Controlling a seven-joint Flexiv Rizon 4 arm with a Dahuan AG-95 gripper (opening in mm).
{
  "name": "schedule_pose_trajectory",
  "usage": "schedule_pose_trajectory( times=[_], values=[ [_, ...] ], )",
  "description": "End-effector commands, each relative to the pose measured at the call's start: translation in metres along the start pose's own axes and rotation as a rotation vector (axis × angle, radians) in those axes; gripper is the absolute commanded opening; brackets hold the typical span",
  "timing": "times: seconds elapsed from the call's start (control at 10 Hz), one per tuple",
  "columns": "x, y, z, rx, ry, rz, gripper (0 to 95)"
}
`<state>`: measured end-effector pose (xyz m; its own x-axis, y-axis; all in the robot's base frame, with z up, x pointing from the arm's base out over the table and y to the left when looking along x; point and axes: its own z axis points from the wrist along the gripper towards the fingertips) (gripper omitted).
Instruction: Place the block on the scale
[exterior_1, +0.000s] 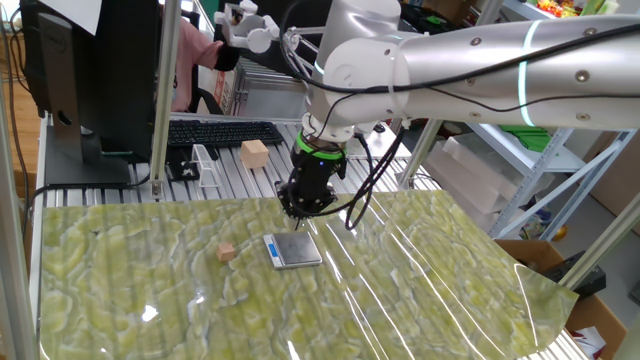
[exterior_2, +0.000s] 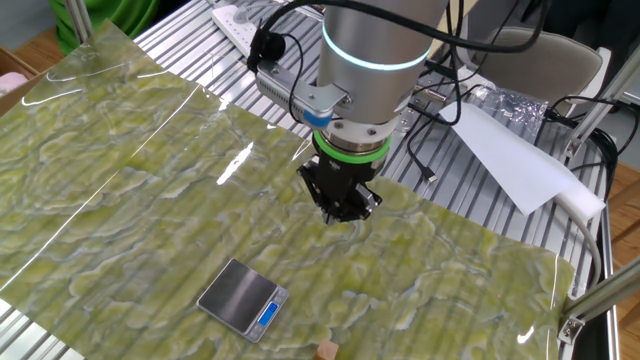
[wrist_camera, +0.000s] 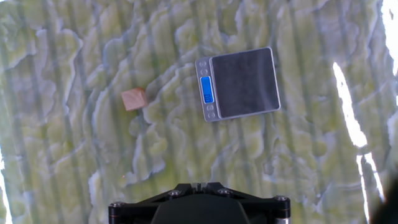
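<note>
Hand view: the block (wrist_camera: 134, 99) lies on the green-marbled table (wrist_camera: 298, 168) at nine o'clock from the scale (wrist_camera: 238, 83), just beside it but apart, while the gripper (exterior_1: 306, 209), jaws together and empty, hangs above the table, pointing down.

The arm (exterior_1: 480, 60) reaches over the table, its pincer (exterior_2: 343, 212) pointing straight down, closed and empty.

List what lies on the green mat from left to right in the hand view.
block → scale's blue display strip → scale's dark plate. The block sits apart from the scale, with bare mat between them.
</note>
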<state>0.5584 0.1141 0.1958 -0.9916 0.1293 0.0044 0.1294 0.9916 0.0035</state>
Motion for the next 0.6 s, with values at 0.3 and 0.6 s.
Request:
schedule_pose_trajectory(
  times=[0.3, 0.6],
  values=[
    [0.0003, -0.0003, -0.0006, -0.064, -0.003, -0.032, 0.0],
    [0.0003, -0.0003, -0.0006, -0.064, -0.025, -0.15, 0.0]
  ],
)
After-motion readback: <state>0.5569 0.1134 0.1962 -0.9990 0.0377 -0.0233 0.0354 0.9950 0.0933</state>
